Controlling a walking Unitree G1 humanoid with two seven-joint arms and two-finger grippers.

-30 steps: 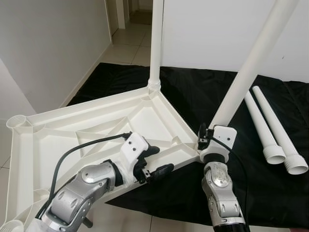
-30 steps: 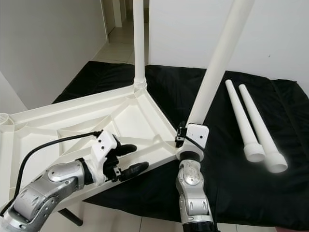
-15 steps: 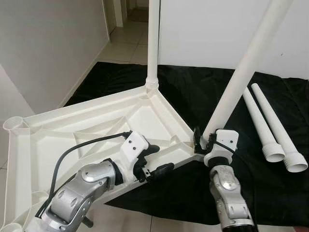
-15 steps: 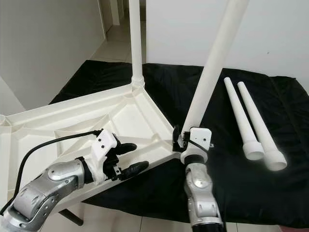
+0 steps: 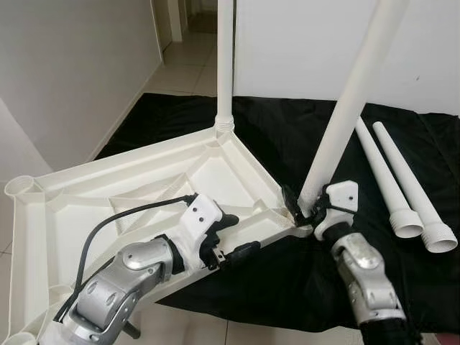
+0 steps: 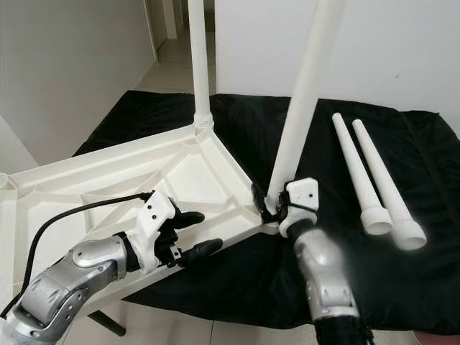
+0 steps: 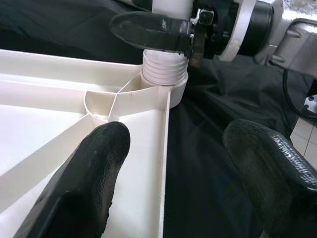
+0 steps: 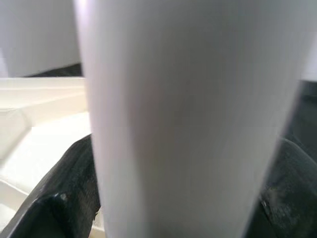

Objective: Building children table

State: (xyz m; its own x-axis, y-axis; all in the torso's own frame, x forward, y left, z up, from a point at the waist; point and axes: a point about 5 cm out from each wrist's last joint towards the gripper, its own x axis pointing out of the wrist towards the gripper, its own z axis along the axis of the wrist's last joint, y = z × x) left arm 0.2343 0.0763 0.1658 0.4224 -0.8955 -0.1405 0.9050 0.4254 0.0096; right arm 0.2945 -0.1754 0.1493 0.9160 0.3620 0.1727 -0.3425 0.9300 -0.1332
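The upturned white tabletop [image 5: 129,194] lies partly on a black cloth [image 5: 287,144]. The left pincer [image 5: 233,237] is spread, straddling the tabletop's near edge. At the near corner socket, the right pincer [image 5: 305,208] pinches the tilted leg [image 5: 345,115] at its base. Another leg [image 5: 225,65] stands upright at the far corner; two loose legs [image 5: 402,187] lie on the cloth at the right.
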